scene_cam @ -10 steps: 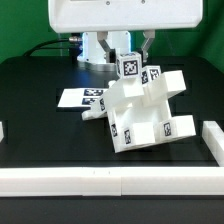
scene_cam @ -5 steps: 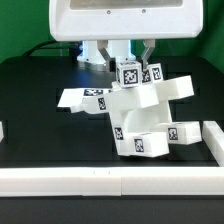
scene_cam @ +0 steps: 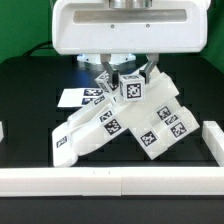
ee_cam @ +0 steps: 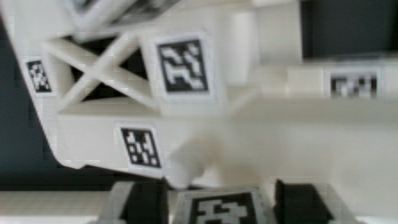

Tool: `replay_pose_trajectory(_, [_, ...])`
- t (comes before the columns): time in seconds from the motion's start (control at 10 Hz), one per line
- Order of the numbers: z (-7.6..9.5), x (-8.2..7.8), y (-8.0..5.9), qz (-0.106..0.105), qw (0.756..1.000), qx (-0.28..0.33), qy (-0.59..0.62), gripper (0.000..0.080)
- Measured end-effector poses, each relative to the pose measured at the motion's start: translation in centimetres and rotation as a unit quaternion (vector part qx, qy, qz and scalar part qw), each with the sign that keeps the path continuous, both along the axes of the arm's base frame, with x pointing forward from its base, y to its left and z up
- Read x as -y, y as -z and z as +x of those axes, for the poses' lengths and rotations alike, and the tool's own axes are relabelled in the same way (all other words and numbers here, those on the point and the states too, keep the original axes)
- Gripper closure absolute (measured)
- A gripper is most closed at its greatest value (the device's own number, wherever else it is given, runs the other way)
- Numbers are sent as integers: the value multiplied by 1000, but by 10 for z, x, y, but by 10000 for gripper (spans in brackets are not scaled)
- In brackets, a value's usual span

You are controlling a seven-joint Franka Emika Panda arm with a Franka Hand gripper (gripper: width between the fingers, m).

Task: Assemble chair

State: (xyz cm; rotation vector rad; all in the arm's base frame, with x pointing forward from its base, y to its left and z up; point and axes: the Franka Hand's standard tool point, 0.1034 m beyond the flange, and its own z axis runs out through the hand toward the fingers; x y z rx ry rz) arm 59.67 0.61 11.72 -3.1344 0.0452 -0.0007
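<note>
**Tagged cube held over the tilted chair on the table**

My gripper [scene_cam: 128, 72] has its jaws about half open, pinching a small tagged cube. In the wrist view the two dark fingers [ee_cam: 143, 200] sit on either side of a tagged white piece, so I judge the grip is on a small cube separate from the chair.

The chair lies on the table below the jaws, tipped over, its tagged faces fanning down toward both sides of the exterior view. I take the cube to be the next part, meant to go on the chair, but that is only my reading.

Behind it lies the marker board [scene_cam: 76, 97], flat on the black table [scene_cam: 30, 150]. White rails [scene_cam: 110, 182] edge the front.
</note>
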Motion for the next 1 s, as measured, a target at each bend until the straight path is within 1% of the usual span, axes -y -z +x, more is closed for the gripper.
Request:
replay_pose_trajectory(0.1, [1,-5,2,0,1000,-1,2,510])
replay_pose_trajectory(0.2, [1,-6,2,0,1000,-2,2,510])
replay_pose_trajectory(0.3, [-1,-3,-2,1,1000,-7,4,510])
replay_pose_trajectory(0.5, [-7,-4,-17,8,1000,-12,8,510])
replay_pose_trajectory(0.6, [-13,-6,-27,13,1000,-10,10,510])
replay_pose_trajectory(0.8, [-29,-18,-38,21,1000,-12,19,510])
replay_pose_trajectory(0.9, [-34,-22,-40,23,999,-12,18,510])
replay_pose_trajectory(1.0, [-33,-20,-40,22,999,-15,20,510])
